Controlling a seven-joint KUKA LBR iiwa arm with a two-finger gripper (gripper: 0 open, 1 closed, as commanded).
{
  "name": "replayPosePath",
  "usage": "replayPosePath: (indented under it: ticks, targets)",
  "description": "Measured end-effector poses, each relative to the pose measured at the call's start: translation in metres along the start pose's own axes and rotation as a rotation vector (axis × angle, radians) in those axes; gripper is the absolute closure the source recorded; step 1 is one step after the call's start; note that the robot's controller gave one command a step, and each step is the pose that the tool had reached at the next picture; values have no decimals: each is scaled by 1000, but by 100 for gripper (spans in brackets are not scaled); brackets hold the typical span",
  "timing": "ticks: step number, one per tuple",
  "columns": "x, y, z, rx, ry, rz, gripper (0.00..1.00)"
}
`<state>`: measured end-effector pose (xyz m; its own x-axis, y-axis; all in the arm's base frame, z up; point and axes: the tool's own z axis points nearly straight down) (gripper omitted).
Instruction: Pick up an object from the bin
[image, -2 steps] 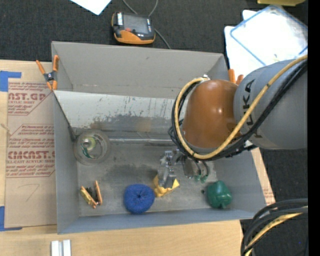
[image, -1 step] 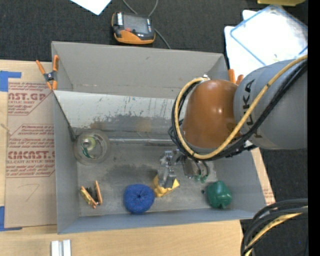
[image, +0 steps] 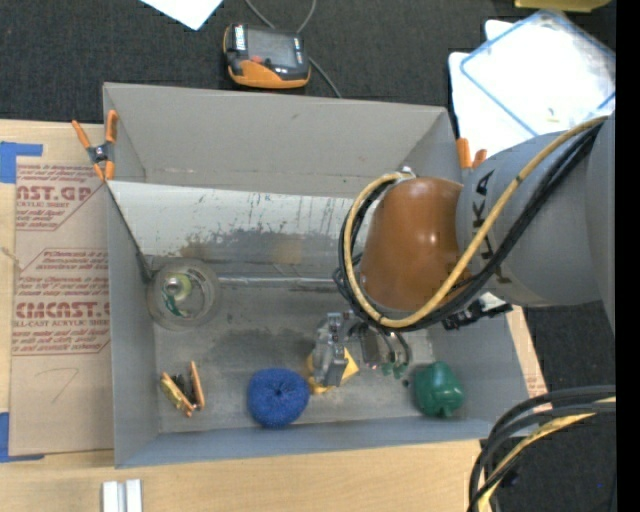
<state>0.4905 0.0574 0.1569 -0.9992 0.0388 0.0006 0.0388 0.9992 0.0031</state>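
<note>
The scuffed grey floor of the metal bin (image: 250, 345) carries a few loose things spread well apart, with the arm coming in over its right wall. A small yellow piece (image: 343, 371), blocky and partly hidden, lies on the floor near the front wall, right at the tip of the pincer (image: 350, 358) and seemingly touching it. Whether the pincer is spread, pressed together or pinching that piece cannot be told, since the metal parts and cables crowd together there. Just to the view's left of the pincer, a little nearer the front wall, sits a round blue ball (image: 277, 397). To its right, near the front right corner, rests a green pepper-shaped toy (image: 437, 390). Further left past the ball lie wooden clothespins (image: 183, 389), and up-left of the pincer sits a clear glass cup (image: 182, 293). Above the pincer bulges the arm's brown wrist cover (image: 412, 245).
</note>
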Motion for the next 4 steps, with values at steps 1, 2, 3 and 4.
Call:
replayPosePath:
  ticks: [1, 2, 3, 4]
  targets:
    - [-2, 28, 43, 0, 0, -28, 100]
    - [-2, 16, 28, 0, 1, -21, 100]
    - [-18, 8, 36, -1, 1, -105, 0]
    - [-18, 8, 36, -1, 1, -105, 0]
